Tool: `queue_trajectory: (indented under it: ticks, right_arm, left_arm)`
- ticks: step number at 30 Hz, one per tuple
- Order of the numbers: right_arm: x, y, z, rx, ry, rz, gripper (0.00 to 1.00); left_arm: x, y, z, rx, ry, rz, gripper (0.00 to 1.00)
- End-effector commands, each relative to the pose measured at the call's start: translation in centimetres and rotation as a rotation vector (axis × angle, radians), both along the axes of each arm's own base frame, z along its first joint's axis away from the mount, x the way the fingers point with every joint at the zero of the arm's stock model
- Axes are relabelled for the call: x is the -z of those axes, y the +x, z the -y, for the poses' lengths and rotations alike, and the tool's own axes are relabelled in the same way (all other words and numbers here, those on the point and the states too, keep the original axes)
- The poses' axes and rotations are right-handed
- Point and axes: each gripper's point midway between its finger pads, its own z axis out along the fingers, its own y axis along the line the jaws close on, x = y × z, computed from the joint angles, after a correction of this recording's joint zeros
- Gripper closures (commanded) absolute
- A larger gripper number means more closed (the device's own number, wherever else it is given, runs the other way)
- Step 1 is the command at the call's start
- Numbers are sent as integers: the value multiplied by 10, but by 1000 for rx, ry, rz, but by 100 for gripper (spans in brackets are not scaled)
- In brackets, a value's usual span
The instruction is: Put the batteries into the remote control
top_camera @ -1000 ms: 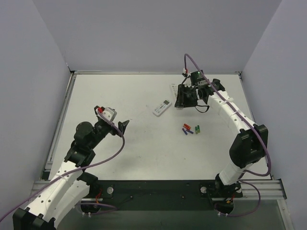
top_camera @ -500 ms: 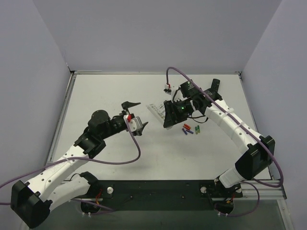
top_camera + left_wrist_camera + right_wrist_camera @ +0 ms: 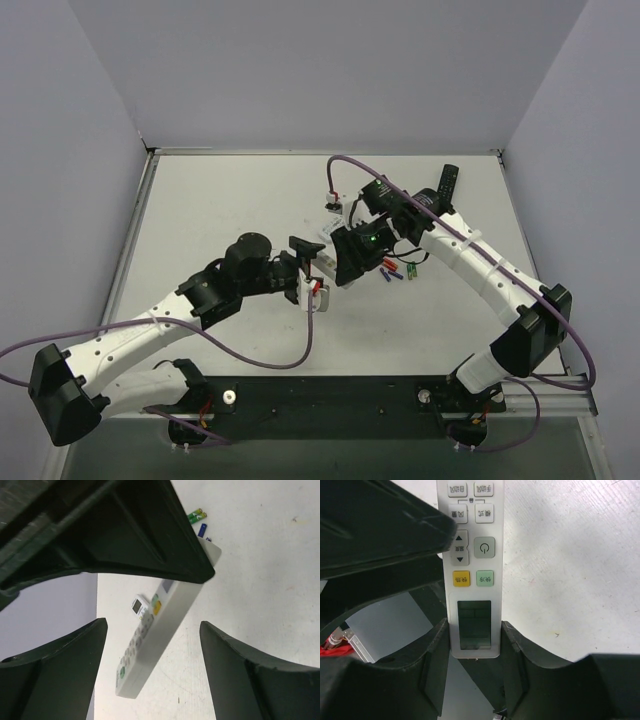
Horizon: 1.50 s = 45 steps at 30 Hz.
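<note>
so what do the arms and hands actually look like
Both arms have white link shells with black joints and bases: the left arm and the right arm. A purple cable loops along each, with a red connector near the wrist. The left hand and right hand are black, each with two broad tapering fingers. A small green light glows on the right wrist.

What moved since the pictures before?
The right gripper, shut on the remote control, carried it slightly left and toward the arm bases. The left gripper swung in from the left, open, up to the remote's free end. The batteries stayed where they lay on the table.
</note>
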Motion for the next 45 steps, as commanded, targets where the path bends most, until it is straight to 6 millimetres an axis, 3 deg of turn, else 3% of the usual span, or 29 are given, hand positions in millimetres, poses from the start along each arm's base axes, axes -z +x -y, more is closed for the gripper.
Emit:
queue_trajectory:
  ticks: [1, 9, 14, 17, 20, 23, 24, 28, 30, 34, 35, 37, 38, 39, 40, 42, 45]
  right_arm:
    - [-19, -10, -2, -60, 23, 20, 100]
    - [-18, -13, -10, -96, 14, 12, 100]
    - [-18, -13, -13, -102, 15, 9, 100]
    - [-19, -11, -15, -101, 14, 13, 100]
    - [-21, -8, -16, -98, 16, 21, 91]
    - [-26, -5, -18, -123, 26, 48, 73]
    - [-28, -3, -18, -121, 29, 54, 62]
    - [-36, 8, -17, -99, 33, 93, 42]
    - [-45, 20, -12, -55, 41, 130, 36]
    - [-65, 48, -2, 83, 89, 224, 33]
    - [-76, 62, -5, 122, 136, 287, 32]
    - [-78, 70, 5, 212, 173, 337, 32]
    - [-90, 82, 0, 233, 235, 414, 32]
    - [-101, 81, 3, 247, 274, 467, 30]
    - [-95, 86, -2, 253, 306, 495, 29]
    - [-101, 86, -2, 267, 343, 543, 28]
    - [-91, 87, -9, 273, 366, 535, 28]
  left_arm:
    - [3, 0, -7, 16, 109, 66, 16]
    - [10, 15, -8, -29, 165, 150, 29]
    - [15, 13, -6, -23, 167, 164, 39]
    - [18, 12, -8, -32, 164, 166, 50]
    - [19, 12, -13, -52, 155, 169, 64]
    - [22, 12, -17, -72, 147, 166, 78]
    - [21, 12, -17, -77, 138, 167, 81]
    - [24, 17, -23, -148, 96, 135, 100]
    - [27, 24, -27, -235, 44, 60, 100]
    - [19, 45, -38, -432, -168, -137, 100]
    - [19, 48, -42, -496, -262, -258, 100]
    - [11, 55, -46, -553, -390, -368, 100]
    - [10, 62, -55, -622, -496, -481, 100]
    - [0, 66, -57, -637, -575, -520, 100]
    - [2, 68, -61, -684, -667, -621, 100]
    - [-8, 74, -66, -709, -772, -667, 100]
    - [-16, 84, -78, -810, -957, -777, 100]
